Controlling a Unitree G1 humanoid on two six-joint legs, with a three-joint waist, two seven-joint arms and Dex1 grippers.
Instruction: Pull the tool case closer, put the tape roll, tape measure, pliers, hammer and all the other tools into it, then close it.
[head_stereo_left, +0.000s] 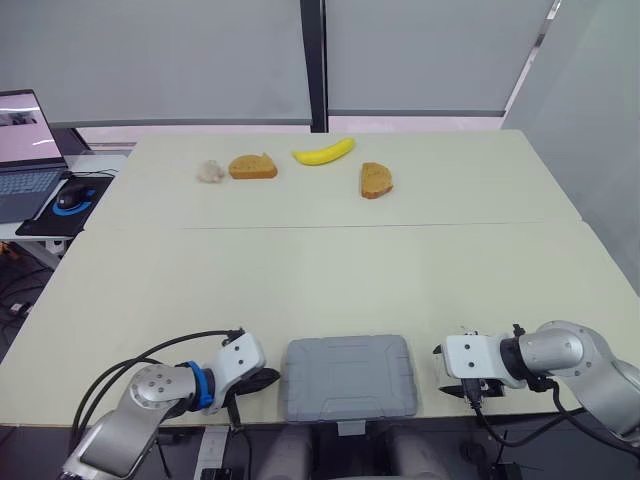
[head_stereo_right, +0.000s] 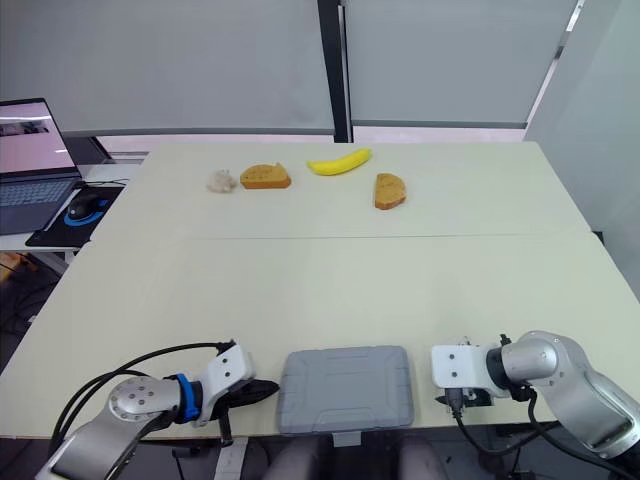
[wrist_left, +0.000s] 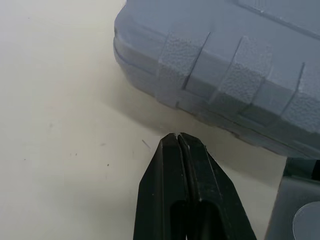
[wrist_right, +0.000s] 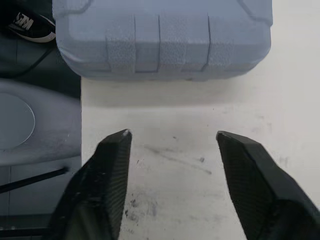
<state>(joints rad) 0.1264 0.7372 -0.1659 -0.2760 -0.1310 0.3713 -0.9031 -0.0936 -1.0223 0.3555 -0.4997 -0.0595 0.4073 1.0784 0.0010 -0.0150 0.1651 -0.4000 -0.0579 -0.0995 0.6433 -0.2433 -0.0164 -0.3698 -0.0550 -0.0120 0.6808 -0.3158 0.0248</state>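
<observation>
1. Sitting at the near edge of the table (head_stereo_left: 400, 270), midway between your two arms, is the grey tool case (head_stereo_left: 349, 376). It lies flat with its lid down.
2. Its long axis runs left to right, so the short ends face your grippers. A small tab on its near long side overhangs the table edge towards you.
3. Your left gripper (wrist_left: 178, 137) is low over the table just beside the case's left end, with its black fingers pressed together. The tips point at that end's ribbed side wall and stop short of it.
4. Your right gripper (wrist_right: 172, 135) is near the case's right end with its fingers spread wide and nothing between them. It faces the ribbed wall of that end, and bare tabletop lies between the tips and the case.
5. Farther out, well apart from the case, you have a row of food near the table's far side. From left to right there is a small whitish lump (head_stereo_left: 211, 172), a bread slice (head_stereo_left: 253, 166), a banana (head_stereo_left: 324, 152) and a second bread slice (head_stereo_left: 375, 180).
6. Off to your far left, on a separate surface, stand an open laptop (head_stereo_left: 25, 150) and a mouse (head_stereo_left: 70, 198) on a dark pad.
</observation>
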